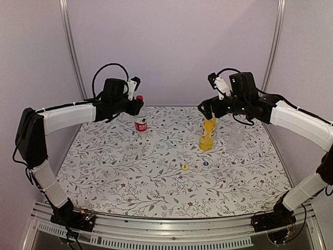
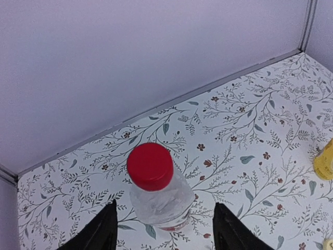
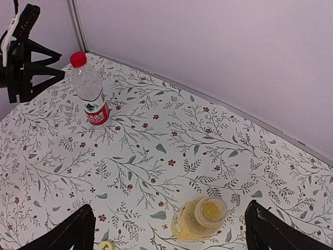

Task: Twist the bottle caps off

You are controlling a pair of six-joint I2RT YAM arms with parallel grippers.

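Floral-print tabletop (image 1: 130,177) under pale lilac walls. Left gripper (image 2: 165,204) released, fingers spread, grasping nothing; just ahead, between the fingertips without touching, labelled bottle (image 1: 141,122) upright with red cap (image 2: 150,165) on. Right gripper (image 3: 169,208) wide open and empty, above yellow-orange bottle (image 3: 200,219), mouth uncapped. Yellow cap (image 1: 184,167) and blue cap (image 1: 206,164) lying near each other, on the base side of that gripper; clear bottle (image 1: 237,139) faint, just outboard of it.

Pale lilac walls (image 1: 171,47) close in the desk (image 1: 130,172), which is covered in a white leaf-and-flower print. Slim metal posts (image 1: 72,47) rise at the back corners. An aluminium rail (image 1: 171,229) edges the near side.
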